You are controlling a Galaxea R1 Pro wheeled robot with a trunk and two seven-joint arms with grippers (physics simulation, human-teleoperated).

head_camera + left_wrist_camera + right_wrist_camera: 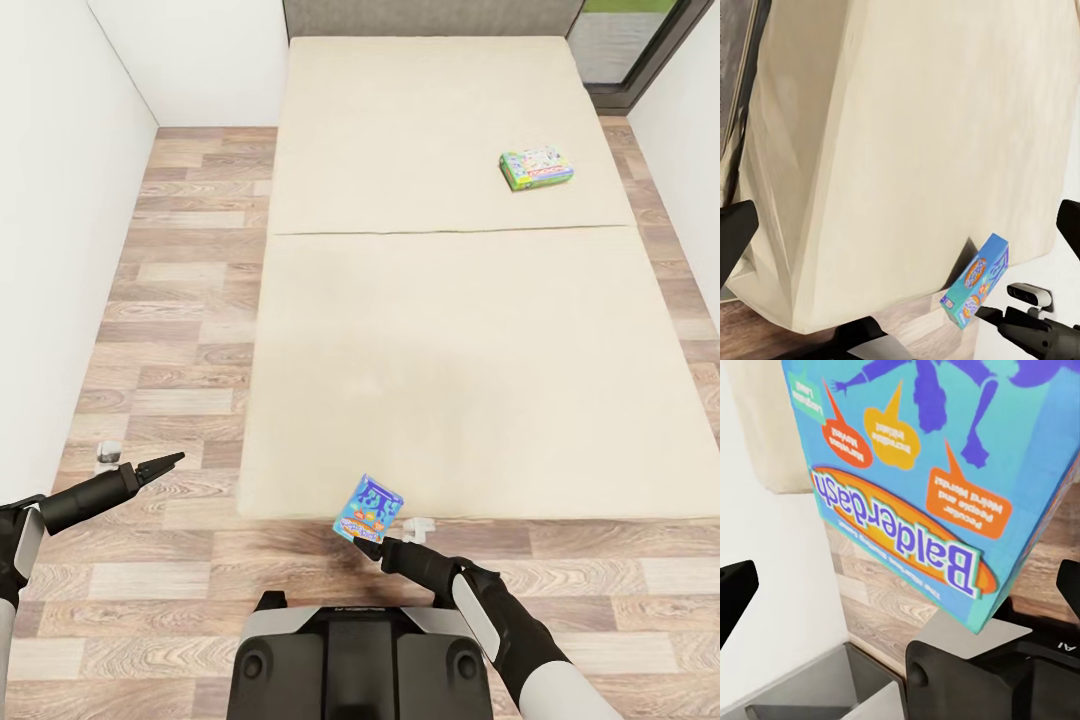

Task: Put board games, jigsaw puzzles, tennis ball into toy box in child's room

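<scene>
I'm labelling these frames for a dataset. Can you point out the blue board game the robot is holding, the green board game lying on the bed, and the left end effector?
Blue board game box (369,508), head view: printed face.
Green board game box (536,167), head view: top face.
Left end effector (163,463), head view: black fingertips.

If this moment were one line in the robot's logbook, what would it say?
right gripper: holds blue board game | left gripper: empty, over floor | green board game: on bed

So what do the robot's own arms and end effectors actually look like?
Both arms are matt black towards the tip, with light grey-white shells further back. The left end effector tapers into slim, pointed black fingers. The right end effector is also black, with a small white block mounted beside it.
</scene>
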